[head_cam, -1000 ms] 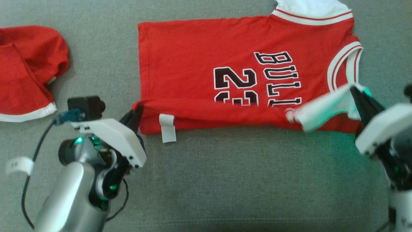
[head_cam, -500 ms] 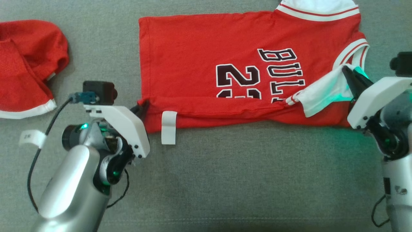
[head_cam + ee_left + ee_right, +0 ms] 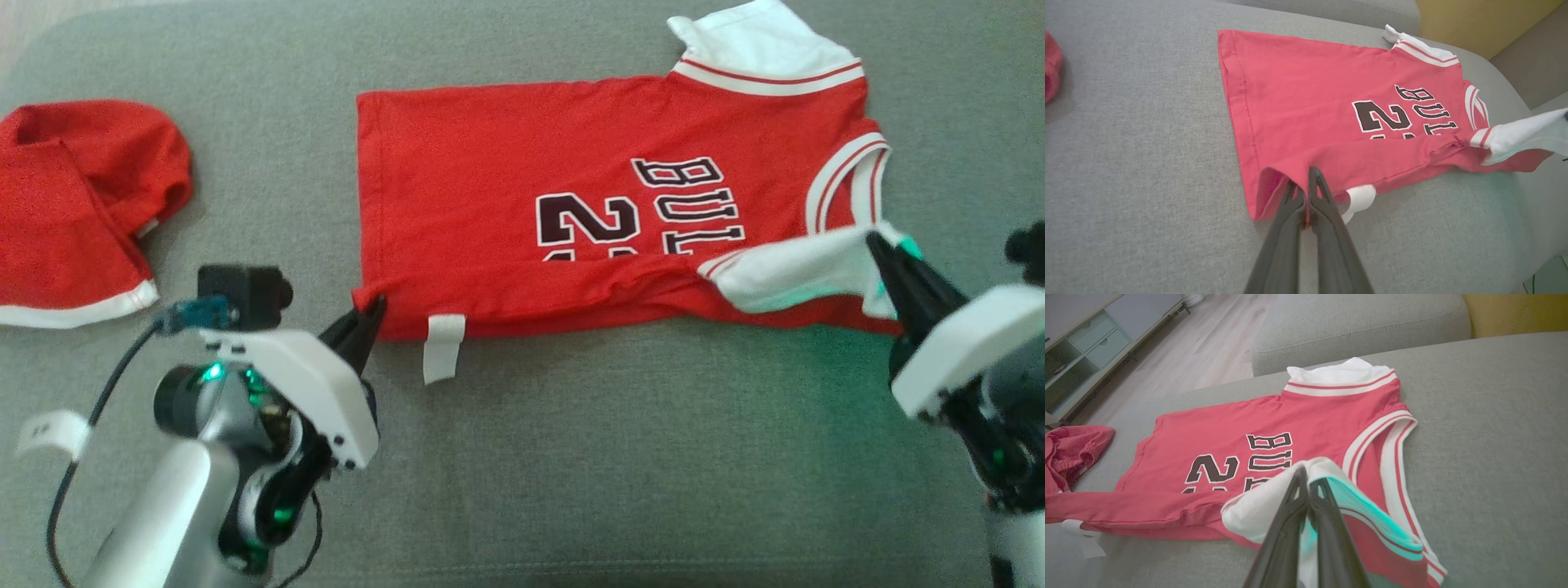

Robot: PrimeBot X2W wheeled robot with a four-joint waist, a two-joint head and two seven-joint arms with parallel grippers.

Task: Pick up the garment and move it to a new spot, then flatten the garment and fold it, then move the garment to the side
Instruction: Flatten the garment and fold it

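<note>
The jersey (image 3: 490,188) is laid out flat on the grey cushion (image 3: 571,457), beyond the fingertips of both grippers, so the moving and the flattening are judged to be done. The first fold is judged to be in hand: the long edge nearest to the grippers is raised and turned a little over the body, and part of the print is covered by it. The left gripper (image 3: 1302,183) is pressed together on the hem corner, with red cloth pinched between its fingers. The right gripper (image 3: 1306,473) is pressed together on the white sleeve (image 3: 784,269) at the other end of that edge. What is left, as it seems, is to carry this edge across, to finish the folding and to move the jersey to the side. The jersey is made of thin, soft red knit with a stitched hem, white bands with red stripes, and black print outlined in white. A white label (image 3: 443,347) hangs from the folded edge, just right of the left gripper's tips. The cushion is of coarse woven fabric. Another red garment (image 3: 73,196), crumpled and with white trim, is seen well apart, left of the left gripper.
</note>
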